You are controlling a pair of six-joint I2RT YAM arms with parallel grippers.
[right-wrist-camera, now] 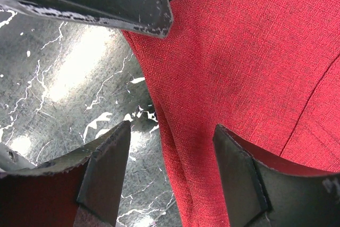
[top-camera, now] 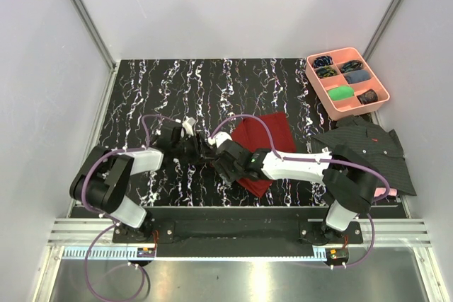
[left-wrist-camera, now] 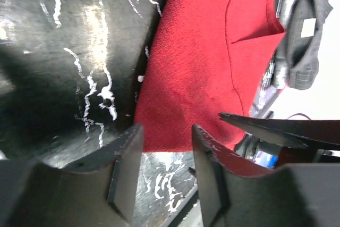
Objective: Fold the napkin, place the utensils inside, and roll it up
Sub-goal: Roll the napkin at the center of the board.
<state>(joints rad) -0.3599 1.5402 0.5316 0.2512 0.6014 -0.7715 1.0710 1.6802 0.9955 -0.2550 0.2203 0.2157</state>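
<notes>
Two robot arms meet over the middle of a black, white-veined tabletop [top-camera: 156,90]. The dark red napkin [top-camera: 283,132] lies flat and already folded into a narrower shape. Its long axis runs away from the arm bases, with one straight edge facing both tools.

The right tool [right-wrist-camera: 172,131] is the nearer one. Its two fingers are spread wide and straddle that edge, with cloth under the gap and one finger, and bare tabletop under the other. It is pinching nothing. The napkin runs on ahead of it and off past that finger.

The left tool [left-wrist-camera: 167,131] sits just short of the cloth, its fingers also apart and empty. The napkin's near edge lies straight ahead of its gap, and the cloth stretches away forward. One of its fingers shows at the top of the right wrist view, so the two tools are very near each other.

The utensils cannot be made out in any view; they may be hidden beneath the arms.

The coming move likely turns on that edge: the right tool need only drop and close, while the left must first reach forward.
</notes>
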